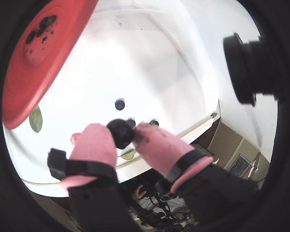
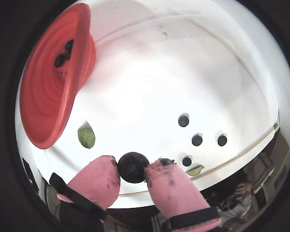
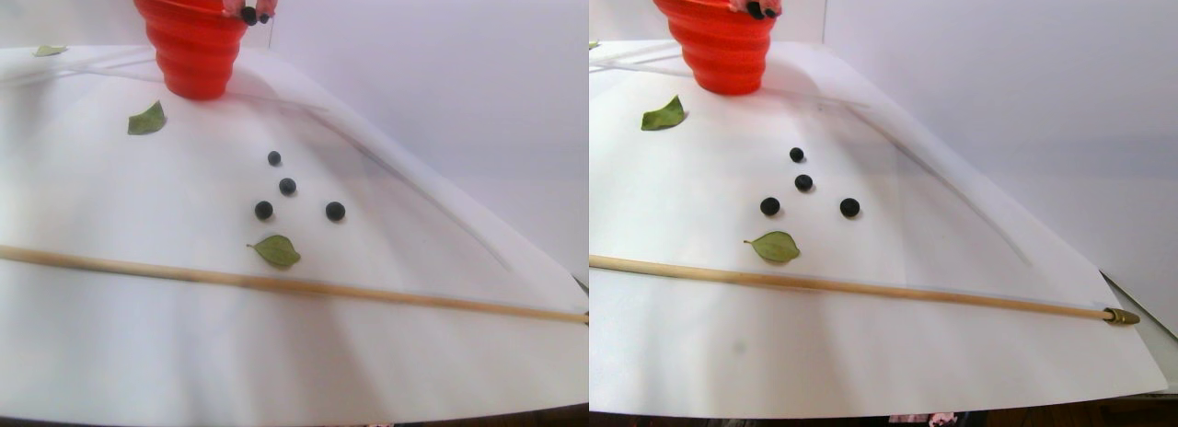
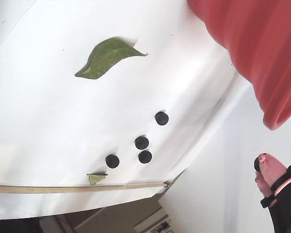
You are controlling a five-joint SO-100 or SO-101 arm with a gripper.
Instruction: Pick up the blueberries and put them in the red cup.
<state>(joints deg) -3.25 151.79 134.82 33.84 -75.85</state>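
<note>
Held blueberry (image 2: 132, 166): small, round, light, likely soft; pink fingers (image 2: 166, 186) pinch its sides near red cup (image 2: 48, 101).

White paper-covered bench (image 3: 138, 353) carrying a large ribbed red plastic cup (image 3: 193, 50) at the far end, four small round dark-blue blueberries (image 3: 288, 186) clustered mid-surface, three green leaves (image 3: 146, 120) (one near the cup, one just beside the berries, one at the far left edge), and a long thin wooden rod (image 3: 276, 284) lying across the near side.
</note>
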